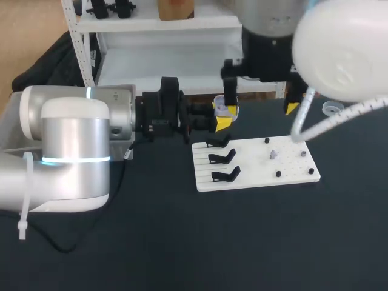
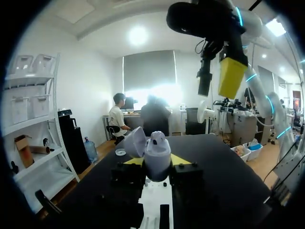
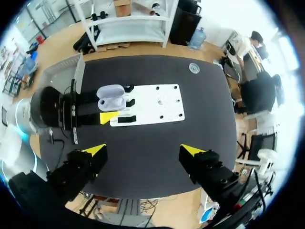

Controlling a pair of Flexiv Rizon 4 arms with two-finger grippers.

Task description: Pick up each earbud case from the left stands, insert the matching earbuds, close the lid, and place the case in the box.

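Dark tabletop (image 1: 182, 242) below us: our left gripper (image 2: 157, 164) clamps the open earbud case (image 2: 156, 148) (lid up); right gripper (image 3: 143, 151) gapes wide.

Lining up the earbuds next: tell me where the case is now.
In the head view the case, lid open, sits in the left pincer at the far-left corner of the board, just behind the stands.

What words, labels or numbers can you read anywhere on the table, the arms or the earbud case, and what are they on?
Readable text: none.
Faint pale marking on the black body behind the left hand: too blurred to read.
Earbud case, held in that hand: no print visible.
White board: no print visible.
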